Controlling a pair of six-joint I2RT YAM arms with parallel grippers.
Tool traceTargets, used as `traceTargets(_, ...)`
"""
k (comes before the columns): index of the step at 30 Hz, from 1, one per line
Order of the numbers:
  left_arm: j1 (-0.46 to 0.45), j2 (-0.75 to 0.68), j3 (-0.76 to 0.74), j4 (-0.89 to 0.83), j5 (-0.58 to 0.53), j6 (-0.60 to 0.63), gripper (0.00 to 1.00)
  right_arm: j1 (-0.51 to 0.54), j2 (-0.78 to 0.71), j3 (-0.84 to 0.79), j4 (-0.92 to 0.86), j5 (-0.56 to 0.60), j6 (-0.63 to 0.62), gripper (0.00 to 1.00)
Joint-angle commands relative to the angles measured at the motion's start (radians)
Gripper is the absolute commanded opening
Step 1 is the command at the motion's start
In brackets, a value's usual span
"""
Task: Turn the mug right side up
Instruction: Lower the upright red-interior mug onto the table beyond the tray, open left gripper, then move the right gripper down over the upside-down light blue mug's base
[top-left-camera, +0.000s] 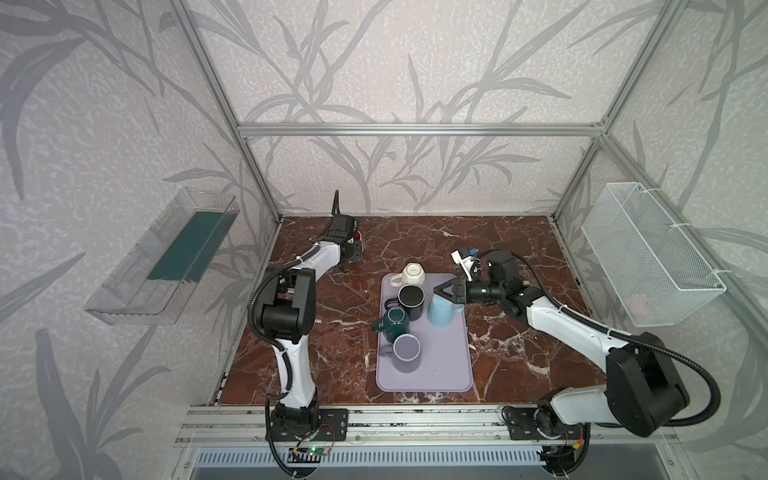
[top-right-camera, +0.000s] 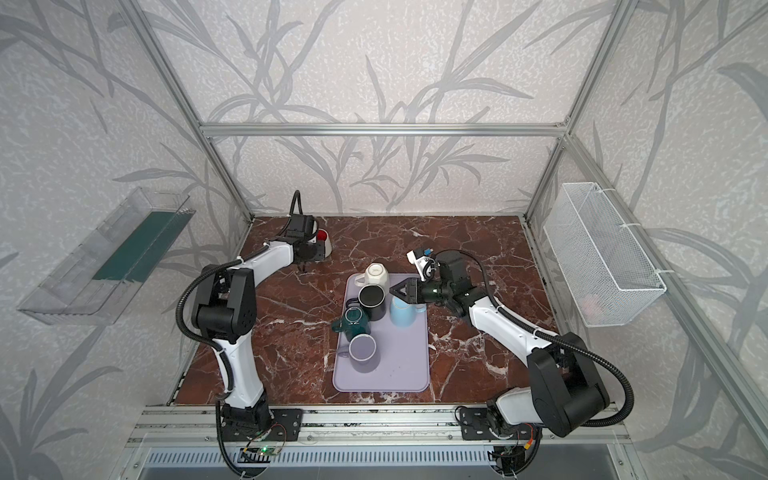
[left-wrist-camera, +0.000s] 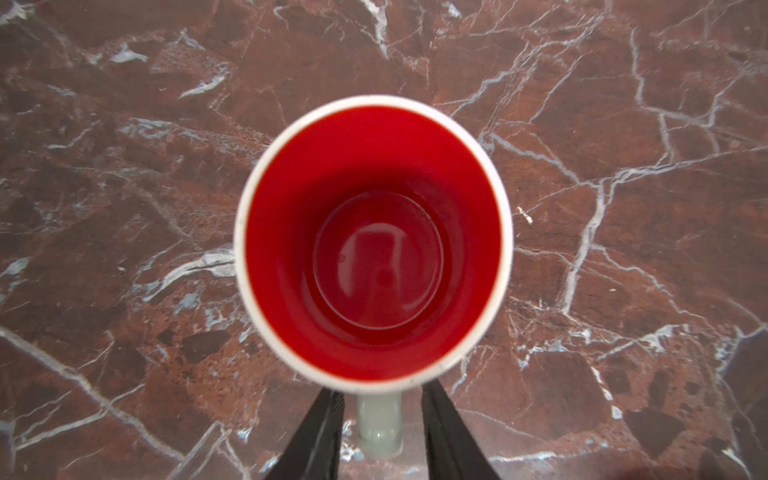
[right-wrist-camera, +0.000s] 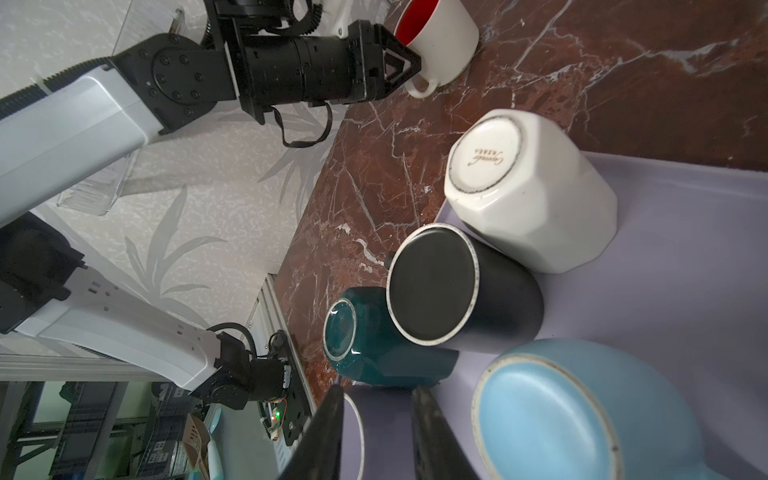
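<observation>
A white mug with a red inside (left-wrist-camera: 374, 241) stands right side up on the marble table at the back left (top-left-camera: 358, 239). My left gripper (left-wrist-camera: 382, 395) points down at it, open, with its fingers on either side of the mug's handle (left-wrist-camera: 379, 424) and a gap on each side. On the lilac tray (top-left-camera: 440, 365), a white mug (top-left-camera: 412, 274), a black mug (top-left-camera: 411, 297), a teal mug (top-left-camera: 392, 320) and a light blue mug (top-left-camera: 442, 313) are bottom up. A purple mug (top-left-camera: 406, 348) is bottom up too. My right gripper (top-left-camera: 442, 289) hovers open and empty beside the blue mug.
A clear plastic bin (top-left-camera: 166, 257) hangs on the left wall and a white wire basket (top-left-camera: 648, 253) on the right wall. Aluminium frame posts (top-left-camera: 569, 195) stand at the table's back corners. The teal mug leans against the black one.
</observation>
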Motion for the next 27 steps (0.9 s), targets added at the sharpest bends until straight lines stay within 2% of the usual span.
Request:
traceTargets(1, 0.004, -0.105, -0.016, -0.035, 0.019, 0.009, 0.38, 0.004, -0.034, 0.071, -0.151, 0.044, -0.113, 0.30)
traceTargets(6, 0.002, -0.224, -0.059, -0.042, 0.036, -0.012, 0.41, 0.003, -0.055, 0.150, -0.384, 0.149, -0.286, 0.32)
traceTargets(9, -0.001, -0.293, -0.088, -0.072, 0.052, -0.038, 0.41, 0.004, -0.067, 0.187, -0.510, 0.260, -0.381, 0.36)
traceTargets(13, -0.002, -0.390, -0.164, -0.076, 0.084, -0.082, 0.42, -0.003, -0.070, 0.196, -0.584, 0.381, -0.443, 0.43)
traceTargets(16, -0.018, -0.464, -0.223, -0.072, 0.109, -0.112, 0.42, -0.025, -0.040, 0.189, -0.588, 0.362, -0.470, 0.52)
traceTargets(18, -0.034, -0.516, -0.265, -0.059, 0.111, -0.126, 0.42, -0.056, -0.009, 0.190, -0.567, 0.284, -0.481, 0.56)
traceTargets(22, -0.062, -0.610, -0.327, -0.058, 0.112, -0.161, 0.42, -0.121, 0.068, 0.209, -0.526, 0.153, -0.493, 0.60)
traceTargets(27, -0.084, -0.703, -0.392, -0.052, 0.104, -0.191, 0.42, -0.145, 0.174, 0.217, -0.448, 0.039, -0.473, 0.63)
